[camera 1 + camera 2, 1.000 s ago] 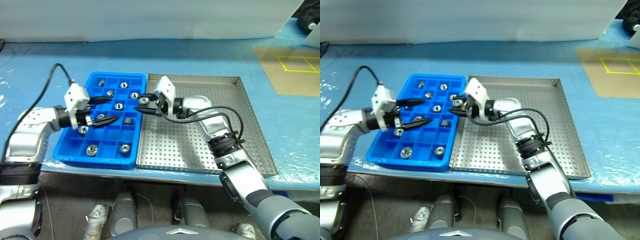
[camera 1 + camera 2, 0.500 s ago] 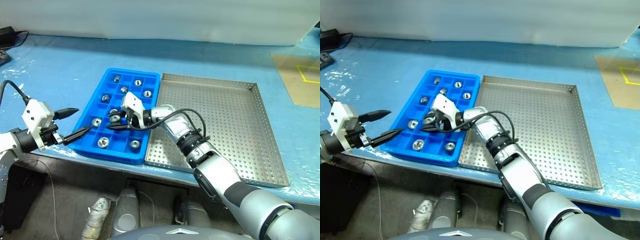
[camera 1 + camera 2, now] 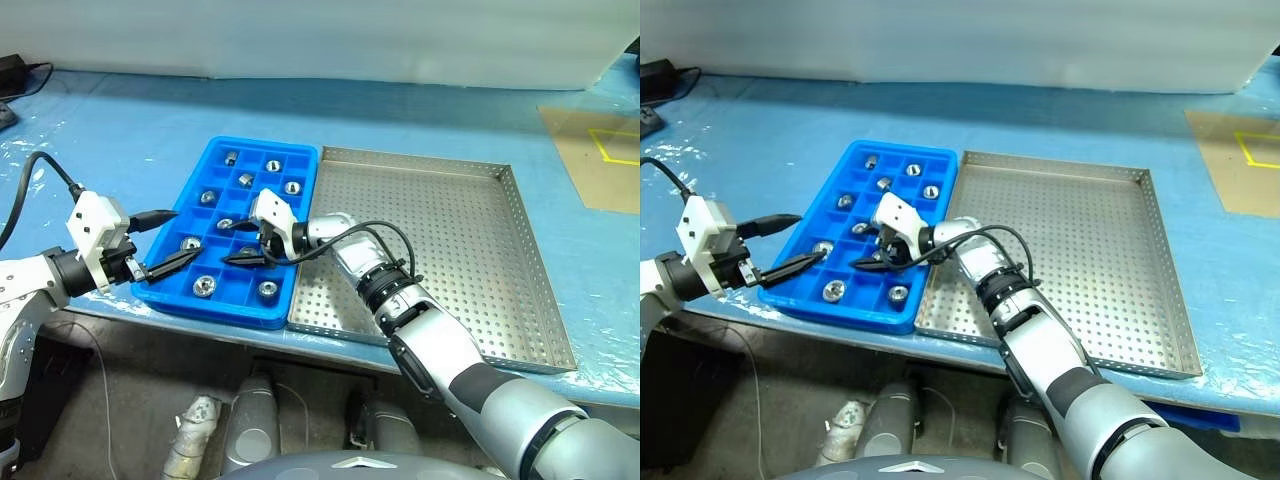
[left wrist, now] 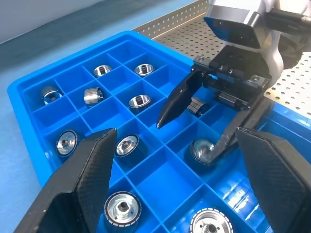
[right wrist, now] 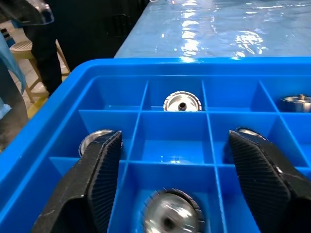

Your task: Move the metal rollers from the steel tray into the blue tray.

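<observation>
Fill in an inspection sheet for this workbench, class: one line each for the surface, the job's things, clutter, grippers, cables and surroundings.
Surface: blue-covered table, glossy wrinkled film.
Job's things: blue tray left of the steel tray, their sides close together; metal rollers sit in many of its compartments; steel tray floor bare, no rollers seen on it.
Clutter: nothing seen on the table between the trays.
Grippers: right gripper open over the blue tray, a roller lying in the compartment below it; left gripper open at the tray's left edge, holding nothing.
Cables: black cable to the left wrist; another looping along the right forearm.
Surroundings: brown sheet with yellow lines at far right; white wall behind.
</observation>
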Robot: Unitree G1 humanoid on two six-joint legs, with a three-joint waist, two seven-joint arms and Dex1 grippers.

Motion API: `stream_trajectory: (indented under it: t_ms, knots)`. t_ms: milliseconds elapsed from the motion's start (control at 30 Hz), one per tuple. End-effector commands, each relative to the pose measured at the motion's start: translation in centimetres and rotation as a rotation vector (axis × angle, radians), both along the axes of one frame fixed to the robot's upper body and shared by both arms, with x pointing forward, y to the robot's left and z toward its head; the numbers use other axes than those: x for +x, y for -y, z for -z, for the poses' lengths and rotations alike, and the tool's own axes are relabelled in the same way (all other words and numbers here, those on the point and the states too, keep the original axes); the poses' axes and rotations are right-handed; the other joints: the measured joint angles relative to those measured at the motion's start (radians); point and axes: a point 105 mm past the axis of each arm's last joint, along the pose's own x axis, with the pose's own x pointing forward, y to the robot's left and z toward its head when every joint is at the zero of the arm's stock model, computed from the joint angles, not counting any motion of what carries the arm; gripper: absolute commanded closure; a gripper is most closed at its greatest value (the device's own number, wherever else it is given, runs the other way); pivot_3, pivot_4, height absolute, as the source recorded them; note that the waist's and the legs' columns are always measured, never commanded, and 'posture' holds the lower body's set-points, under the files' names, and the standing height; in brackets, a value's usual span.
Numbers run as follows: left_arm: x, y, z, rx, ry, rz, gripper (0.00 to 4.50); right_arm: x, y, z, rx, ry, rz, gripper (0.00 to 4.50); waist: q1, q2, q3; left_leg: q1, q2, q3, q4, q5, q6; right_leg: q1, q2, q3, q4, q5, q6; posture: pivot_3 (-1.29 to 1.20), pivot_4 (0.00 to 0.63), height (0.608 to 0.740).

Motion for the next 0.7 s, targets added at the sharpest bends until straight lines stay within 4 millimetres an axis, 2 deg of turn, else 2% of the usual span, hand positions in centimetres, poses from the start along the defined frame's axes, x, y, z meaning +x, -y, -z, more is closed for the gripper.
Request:
stream_trajectory:
  t_ms: [33, 67, 167, 233, 333, 433, 600, 700]
  knots:
    - [0.7, 1.0, -0.7, -0.009, 0.03, 0.052, 0.35, 1.1, 1.1, -4.3, 0.124, 0.059, 0.044, 1.03, 0.001, 0.0, 0.0, 0.0, 0.0, 0.0, 0.0, 0.0, 0.0, 0.0, 0.0, 0.0, 0.0, 0.0, 0.0, 0.22, 0.15, 0.74]
    - [0.8, 1.2, -0.7, -0.011, 0.03, 0.062, 0.35, 1.3, 1.6, -5.0, 0.142, 0.067, 0.052, 1.03, 0.0, 0.0, 0.0, 0.0, 0.0, 0.001, 0.001, 0.0, -0.001, 0.0, 0.0, 0.0, 0.0, 0.0, 0.0, 0.21, 0.15, 0.74]
    - [2.2, 2.1, -0.8, -0.027, 0.047, 0.096, 0.35, 1.3, 4.7, -8.1, 0.195, 0.092, 0.063, 1.03, -0.001, 0.0, 0.0, 0.0, -0.001, 0.001, 0.001, 0.002, -0.003, 0.0, 0.0, 0.0, 0.001, 0.0, 0.0, 0.16, 0.15, 0.74]
    - [3.7, 2.7, -1.2, -0.039, 0.088, 0.096, 0.35, 1.3, 7.2, -8.7, 0.167, 0.133, 0.098, 1.03, 0.001, -0.001, -0.001, 0.0, -0.001, 0.002, 0.001, 0.002, -0.004, 0.0, 0.0, 0.0, 0.001, 0.0, 0.001, 0.14, 0.15, 0.74]
    - [5.6, 4.1, -1.6, -0.074, 0.122, 0.124, 0.35, 2.0, 11.2, -8.1, 0.108, 0.144, 0.223, 1.03, -0.003, -0.002, -0.001, 0.0, -0.006, 0.001, 0.002, 0.003, -0.004, 0.002, 0.001, 0.0, 0.0, 0.003, 0.005, 0.09, 0.15, 0.74]
    - [6.9, 6.0, -0.9, -0.102, 0.114, 0.181, 0.35, 2.6, 15.3, -7.1, 0.07, 0.137, 0.386, 1.03, -0.012, -0.002, -0.001, 0.001, -0.007, 0.001, 0.002, 0.003, -0.005, 0.003, 0.001, 0.001, 0.0, 0.004, 0.006, 0.0, 0.15, 0.74]
    - [8.3, 8.0, 1.1, -0.148, 0.077, 0.208, 0.35, 1.5, 18.9, -5.0, 0.041, 0.088, 0.532, 1.03, -0.055, -0.002, -0.001, 0.001, -0.007, 0.002, 0.002, 0.003, -0.004, 0.002, 0.001, 0.001, 0.001, 0.004, 0.007, -0.08, 0.15, 0.74]
    - [8.9, 8.9, 2.3, -0.166, 0.06, 0.203, 0.35, 0.7, 20.2, -4.5, 0.036, 0.073, 0.596, 1.03, -0.074, -0.002, -0.001, 0.001, -0.006, 0.001, 0.002, 0.003, -0.004, 0.002, 0.003, 0.001, 0.001, 0.004, 0.007, -0.1, 0.15, 0.74]
